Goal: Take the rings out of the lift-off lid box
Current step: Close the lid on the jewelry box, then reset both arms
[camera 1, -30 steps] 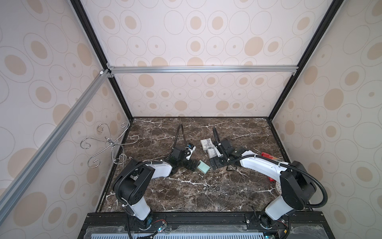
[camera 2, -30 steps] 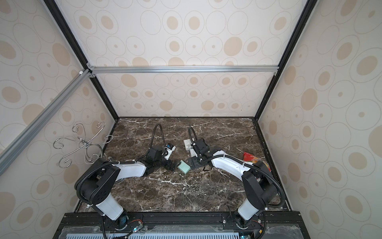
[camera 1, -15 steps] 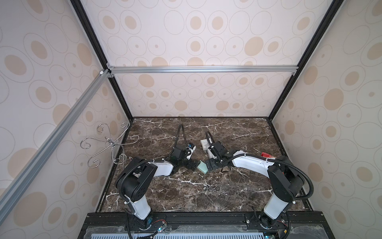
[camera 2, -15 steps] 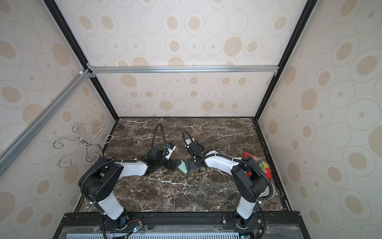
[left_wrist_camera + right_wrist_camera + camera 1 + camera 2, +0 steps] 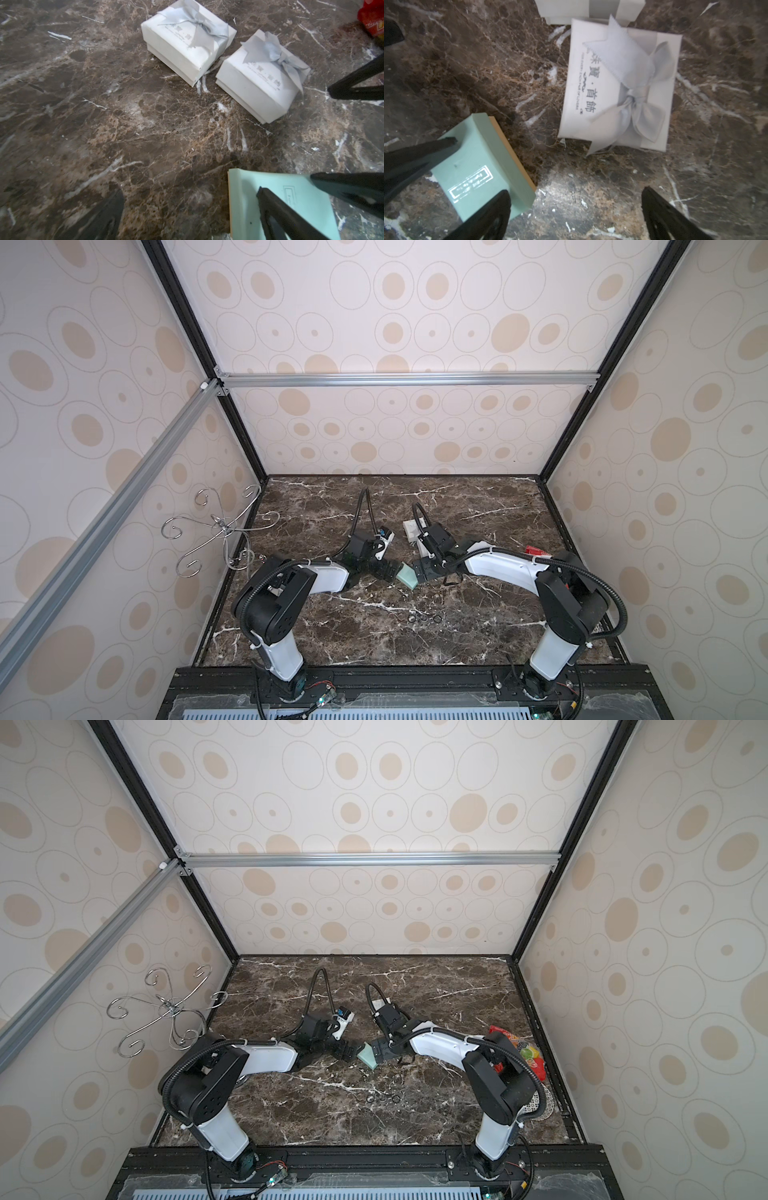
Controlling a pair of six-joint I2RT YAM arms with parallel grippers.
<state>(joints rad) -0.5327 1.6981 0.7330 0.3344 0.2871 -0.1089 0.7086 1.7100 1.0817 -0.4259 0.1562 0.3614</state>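
My left gripper [image 5: 187, 218] and right gripper [image 5: 575, 218] both stand spread wide, pinching nothing. They meet at the mint-green box [image 5: 483, 166], one finger of each reaching over its lid. The lid's silver framed print is too blurred for me to read. Close by sit two white gift boxes [image 5: 255, 87] with grey ribbon bows, printed 珠寶·首飾 beside a fine line I cannot make out. The rings [image 5: 424, 618] lie loose on the marble table [image 5: 478, 639], nearer my bases, apart from every box.

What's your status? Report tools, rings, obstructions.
Left tool open, right tool open, either side of the mint box. Three rings loose on the table, near side. Two white bow boxes behind; nothing blocking.
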